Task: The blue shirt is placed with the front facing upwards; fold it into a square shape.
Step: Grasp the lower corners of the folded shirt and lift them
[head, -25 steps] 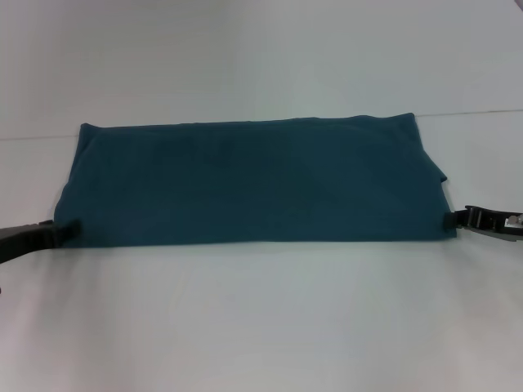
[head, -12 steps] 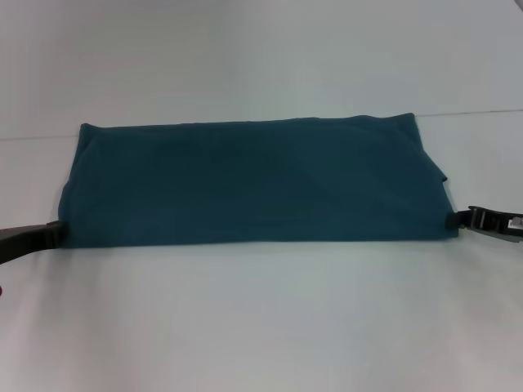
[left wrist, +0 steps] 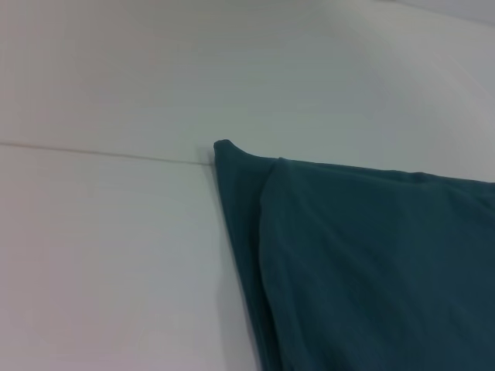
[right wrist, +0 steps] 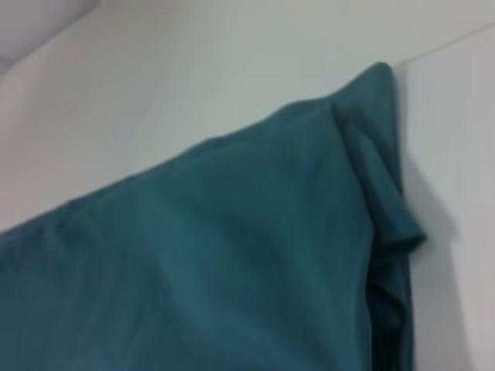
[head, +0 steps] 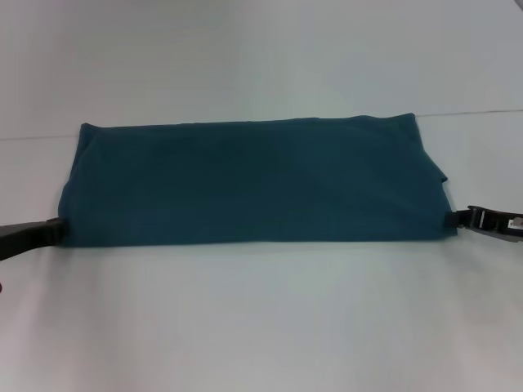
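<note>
The blue shirt [head: 253, 181] lies flat on the pale surface [head: 261, 318] as a wide folded band, its long axis running from the robot's left to its right, with only plain teal cloth facing up. Its near edge is straight and even, and its far edge runs close along a thin seam line [head: 474, 112] in the surface. A broad stretch of bare surface lies on the near side of the shirt, and more lies beyond its far edge. At the shirt's right end the cloth narrows toward the far corner, and a small flap of doubled fabric juts out partway along that slanted end; the right wrist view shows the same end as layered folds with a bulging tuck [right wrist: 390, 224]. The left wrist view shows the far left corner as a rounded point with a second layer lying just inside the outer edge [left wrist: 267, 232].

The left gripper [head: 51, 232] sits low at the shirt's near left corner, at the cloth's edge; most of the arm is cut off by the picture's edge, and whether it is gripping or parted cannot be told. The right gripper [head: 454, 219] sits at the shirt's near right corner, its dark tip at the cloth's edge, and whether it is pinching fabric cannot be told either
</note>
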Controlling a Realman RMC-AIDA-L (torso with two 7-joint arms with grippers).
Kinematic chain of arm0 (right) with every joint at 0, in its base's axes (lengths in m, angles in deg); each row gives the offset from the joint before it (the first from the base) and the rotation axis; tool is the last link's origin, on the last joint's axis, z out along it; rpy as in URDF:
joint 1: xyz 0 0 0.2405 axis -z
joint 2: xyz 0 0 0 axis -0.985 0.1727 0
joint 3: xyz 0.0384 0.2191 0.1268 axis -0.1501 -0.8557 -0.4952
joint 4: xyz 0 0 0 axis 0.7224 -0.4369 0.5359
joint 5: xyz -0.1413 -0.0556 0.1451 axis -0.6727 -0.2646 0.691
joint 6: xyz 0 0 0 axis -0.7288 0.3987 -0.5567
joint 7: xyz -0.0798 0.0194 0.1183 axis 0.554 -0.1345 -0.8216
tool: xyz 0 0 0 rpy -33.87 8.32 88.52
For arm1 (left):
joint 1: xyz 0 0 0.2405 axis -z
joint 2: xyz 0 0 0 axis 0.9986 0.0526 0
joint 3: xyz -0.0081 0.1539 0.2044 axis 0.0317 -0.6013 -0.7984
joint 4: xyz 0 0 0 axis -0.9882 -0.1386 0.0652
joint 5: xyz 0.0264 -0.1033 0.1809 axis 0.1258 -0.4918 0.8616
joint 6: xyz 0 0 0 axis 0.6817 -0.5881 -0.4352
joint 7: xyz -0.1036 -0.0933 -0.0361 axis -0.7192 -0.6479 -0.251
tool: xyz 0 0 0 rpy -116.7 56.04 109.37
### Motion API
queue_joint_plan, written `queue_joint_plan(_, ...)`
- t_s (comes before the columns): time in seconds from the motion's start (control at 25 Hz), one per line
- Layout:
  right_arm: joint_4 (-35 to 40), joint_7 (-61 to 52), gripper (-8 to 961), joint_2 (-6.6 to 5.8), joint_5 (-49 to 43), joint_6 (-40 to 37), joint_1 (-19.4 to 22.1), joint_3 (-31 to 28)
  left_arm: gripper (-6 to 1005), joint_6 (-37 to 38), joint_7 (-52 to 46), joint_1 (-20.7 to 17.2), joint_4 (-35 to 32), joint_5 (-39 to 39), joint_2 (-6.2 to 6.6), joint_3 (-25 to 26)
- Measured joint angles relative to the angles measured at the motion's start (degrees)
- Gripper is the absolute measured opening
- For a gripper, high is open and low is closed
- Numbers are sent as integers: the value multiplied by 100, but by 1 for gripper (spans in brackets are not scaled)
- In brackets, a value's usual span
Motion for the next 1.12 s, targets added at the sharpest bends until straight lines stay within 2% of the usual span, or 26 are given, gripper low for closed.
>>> queue_joint_plan(0.32,4,70,51,-101,172,-226,104,-118,71,62,-20,-10,-82,0,6,13)
queue_joint_plan(1.12,9,82,61,-109,172,-239,152,-154,110,152,-18,-57,-185,65,28,17)
